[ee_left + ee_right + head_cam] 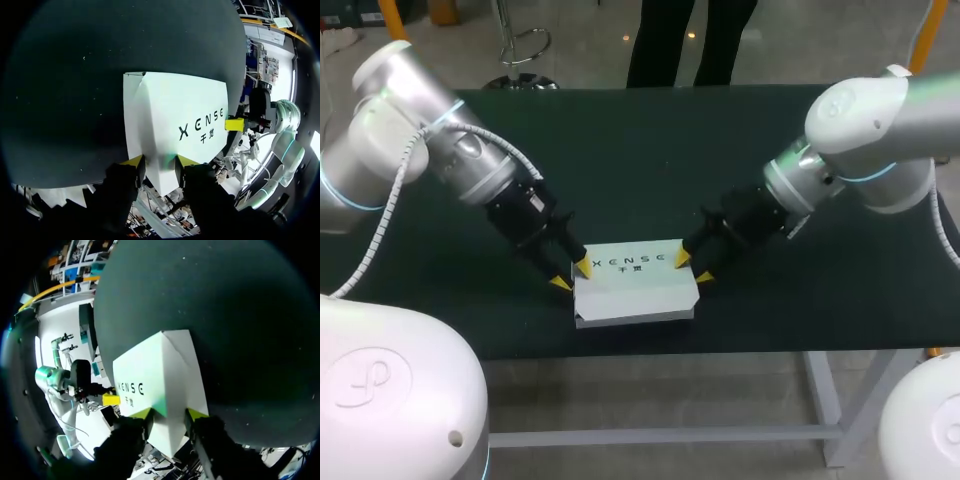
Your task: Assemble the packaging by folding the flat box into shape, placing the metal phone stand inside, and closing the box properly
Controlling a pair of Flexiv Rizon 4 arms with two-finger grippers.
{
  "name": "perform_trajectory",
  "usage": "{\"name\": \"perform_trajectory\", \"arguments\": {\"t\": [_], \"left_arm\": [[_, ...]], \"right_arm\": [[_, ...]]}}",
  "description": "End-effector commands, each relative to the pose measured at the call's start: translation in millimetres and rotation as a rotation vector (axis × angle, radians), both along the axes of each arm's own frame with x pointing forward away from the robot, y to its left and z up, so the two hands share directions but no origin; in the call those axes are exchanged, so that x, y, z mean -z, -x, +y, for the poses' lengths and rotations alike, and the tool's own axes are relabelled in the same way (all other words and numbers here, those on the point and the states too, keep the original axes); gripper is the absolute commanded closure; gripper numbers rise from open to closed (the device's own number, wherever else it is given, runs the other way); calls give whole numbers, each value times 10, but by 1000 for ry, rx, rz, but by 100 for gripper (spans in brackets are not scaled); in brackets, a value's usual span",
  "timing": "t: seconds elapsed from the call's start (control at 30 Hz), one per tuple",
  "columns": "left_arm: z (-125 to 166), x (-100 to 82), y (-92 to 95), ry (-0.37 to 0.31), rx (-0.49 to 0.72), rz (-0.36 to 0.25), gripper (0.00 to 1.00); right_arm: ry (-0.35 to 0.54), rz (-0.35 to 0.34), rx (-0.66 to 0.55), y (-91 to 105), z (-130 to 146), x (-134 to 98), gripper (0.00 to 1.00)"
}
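Table (650, 150): a dark green, matte surface, faintly speckled. Left arm (450, 150) and right arm (860, 130): smooth silver-white casings, one on either side of the box. Box (635, 290): smooth white card with creased panels and dark print on top, held between the two grippers. Left gripper (571, 274) was clenched on one end, a folded ridge between its yellow-tipped fingers. Right gripper (693, 268) grasped the opposite end likewise.

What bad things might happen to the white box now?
The white box lies near the front edge of the table, so a tug might slide it off. The left gripper and right gripper each pinch an end; uneven pulling might crumple or twist the card.
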State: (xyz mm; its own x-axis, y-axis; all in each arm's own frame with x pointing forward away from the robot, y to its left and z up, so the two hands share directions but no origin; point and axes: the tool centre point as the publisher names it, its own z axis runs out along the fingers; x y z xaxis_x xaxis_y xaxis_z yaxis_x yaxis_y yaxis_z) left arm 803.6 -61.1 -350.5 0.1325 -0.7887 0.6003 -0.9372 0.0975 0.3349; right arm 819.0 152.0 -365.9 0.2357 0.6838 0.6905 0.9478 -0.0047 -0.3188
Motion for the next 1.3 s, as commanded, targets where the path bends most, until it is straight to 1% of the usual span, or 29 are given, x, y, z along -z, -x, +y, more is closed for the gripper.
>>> {"name": "perform_trajectory", "arguments": {"t": [0.03,0.3,0.6,0.73,0.93,1.1,1.3], "left_arm": [[-55,-16,-36,-6,4,14,58],[-79,-50,-43,-6,-18,19,60],[-91,-90,-63,0,-18,47,62],[-90,-105,-72,-1,-25,69,61],[-66,-144,-100,14,-22,107,62],[-51,-174,-139,31,-3,152,62],[-55,-186,-174,23,-7,177,60]], "right_arm": [[5,13,-8,-42,65,-24,55],[5,18,-1,-29,88,-35,55],[0,36,4,-16,91,-55,55],[-5,46,7,-16,89,-71,55],[-17,69,4,-35,84,-108,55],[-22,93,1,-73,79,-131,56],[-24,127,-5,-126,78,-147,56]]}}
